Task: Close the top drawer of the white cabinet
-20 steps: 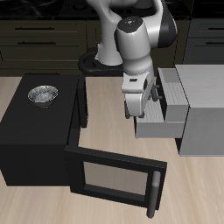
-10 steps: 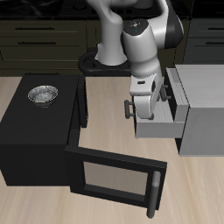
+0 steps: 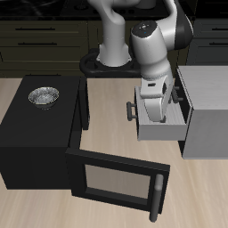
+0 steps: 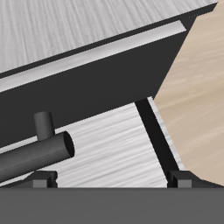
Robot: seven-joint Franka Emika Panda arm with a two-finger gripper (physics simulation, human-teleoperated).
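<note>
I see the table (image 3: 107,107) w/ the black cabinet (image 3: 36,134) well off to one side of my gripper, its glass door (image 3: 116,183) swung open nearer the front edge, metal bowl (image 3: 43,95) on its top. The white cabinet (image 3: 207,107) sits just beside the gripper, on the far side from the black one. The top drawer (image 3: 165,129) is almost shut, the lower drawer's box sticking out under my arm (image 3: 151,44); its front panel faces the black cabinet. My gripper (image 3: 153,105) hangs over the middle of the open lower drawer, pointing down, approx. touching the top drawer's panel – can't confirm contact. Dark bar handle (image 3: 132,109) pokes out just beside the gripper on the black-cabinet side. Wrist cam: handle bar (image 4: 39,156) and one post close up against the top drawer's dark front panel (image 4: 105,153), w/ fingertips (image 4: 184,181) only showing as small dark bits at the frame edge. Can't tell if the fingers are spread or pressed together.
</note>
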